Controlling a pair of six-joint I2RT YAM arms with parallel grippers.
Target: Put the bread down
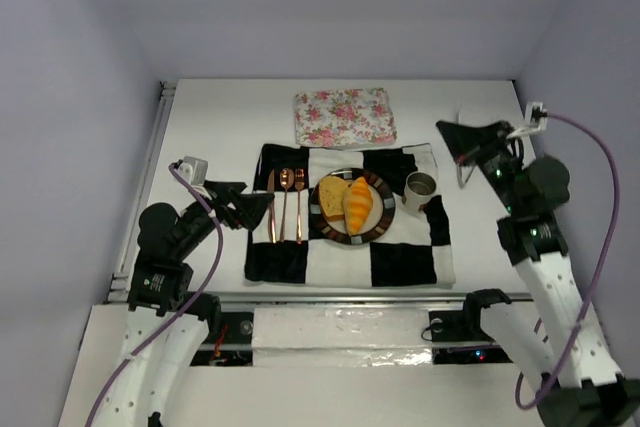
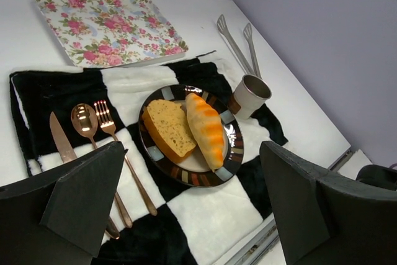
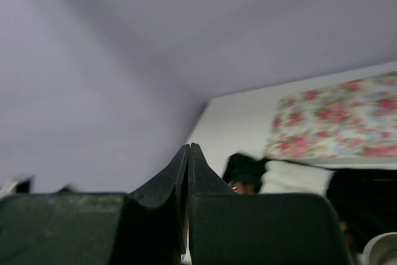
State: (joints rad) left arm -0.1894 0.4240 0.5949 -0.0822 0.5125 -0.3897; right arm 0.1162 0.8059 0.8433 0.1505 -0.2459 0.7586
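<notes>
Both pieces of bread already lie on the round plate (image 1: 350,239) at the middle of the bench: the tan slice (image 1: 332,196) on its left half, the ridged croissant (image 1: 358,203) touching it on the right. The placing looks done; I judge nothing is left but to back the arms off. The left gripper (image 1: 262,209), near the left edge, stands wide open and empty. The right gripper (image 3: 188,153), toward the far right corner, seems pressed closed on nothing, though its view is blurred
</notes>
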